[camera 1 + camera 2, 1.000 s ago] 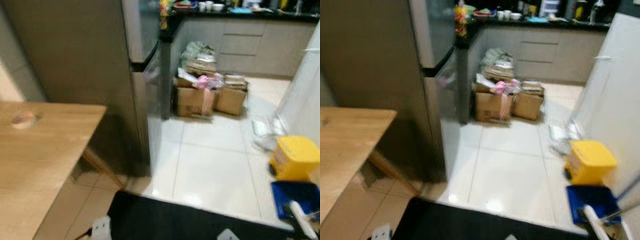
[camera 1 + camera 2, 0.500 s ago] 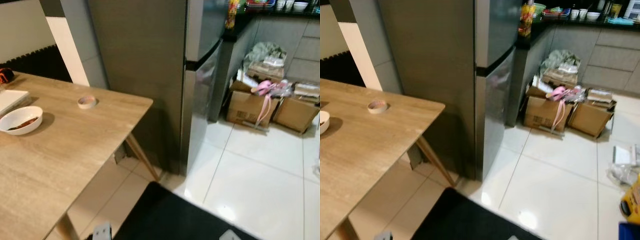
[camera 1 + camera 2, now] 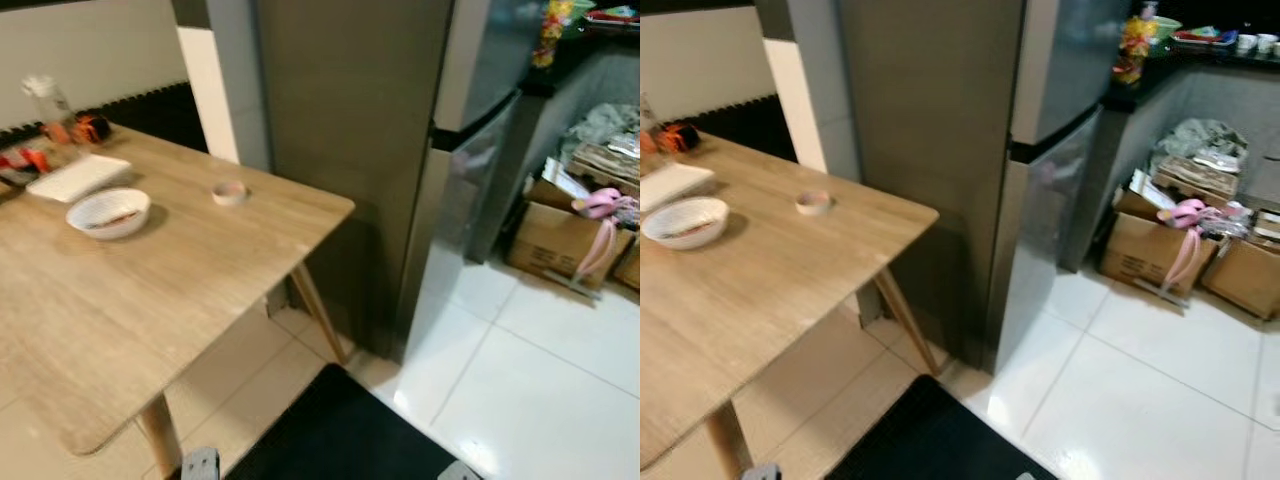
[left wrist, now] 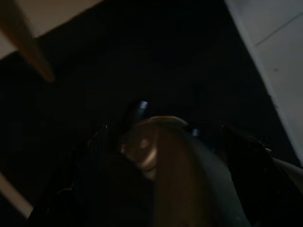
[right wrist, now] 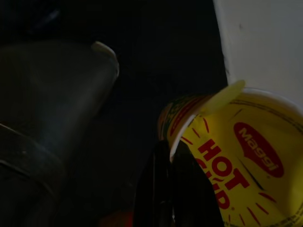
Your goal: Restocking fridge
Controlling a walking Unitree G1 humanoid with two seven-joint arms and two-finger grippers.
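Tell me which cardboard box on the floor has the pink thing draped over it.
The cardboard box nearest the fridge; the pink thing hangs down its front.

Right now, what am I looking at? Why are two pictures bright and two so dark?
A walking robot took these. The two bright pictures come from cameras in its head, like two eyes. They see a wooden table with a white bowl and a roll of tape on it, a tall grey fridge, and cardboard boxes on the floor. The two dark pictures come from little cameras on its wrists, down in the shade. The right gripper pinches the lid of a yellow noodle cup with its black fingers. The left gripper seems to carry something pale, too dark to name.
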